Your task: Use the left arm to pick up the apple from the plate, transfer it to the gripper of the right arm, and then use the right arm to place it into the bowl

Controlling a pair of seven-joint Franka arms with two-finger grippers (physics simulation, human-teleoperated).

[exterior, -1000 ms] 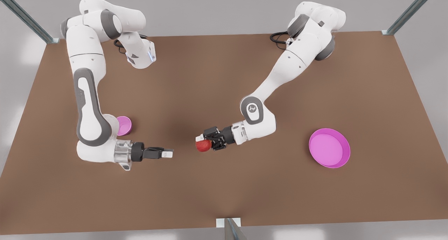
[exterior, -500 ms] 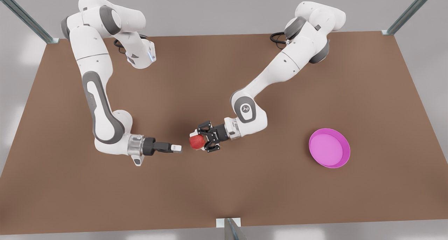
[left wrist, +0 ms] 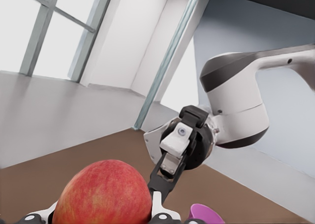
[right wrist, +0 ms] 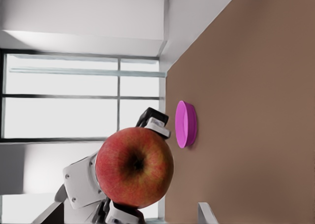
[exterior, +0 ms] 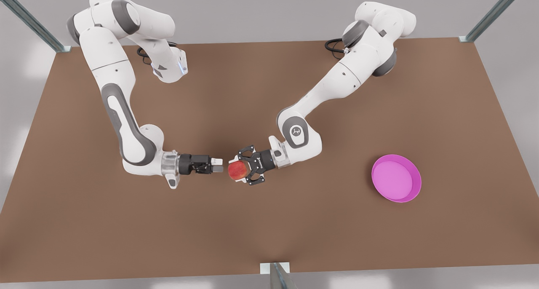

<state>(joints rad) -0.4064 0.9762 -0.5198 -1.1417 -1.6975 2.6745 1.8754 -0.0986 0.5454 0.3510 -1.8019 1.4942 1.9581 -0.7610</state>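
Now right gripper (exterior: 219,169) nearer apple (exterior: 237,170).

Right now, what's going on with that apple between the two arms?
Left gripper shut on apple, held above table. Right gripper close beside apple, fingers open, not gripping. Nothing between them.

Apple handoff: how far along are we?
Done: the apple is off the plate, gripped by the left gripper. In hand: the right gripper faces it, close but not touching. Left: take the apple and drop it in the bowl.
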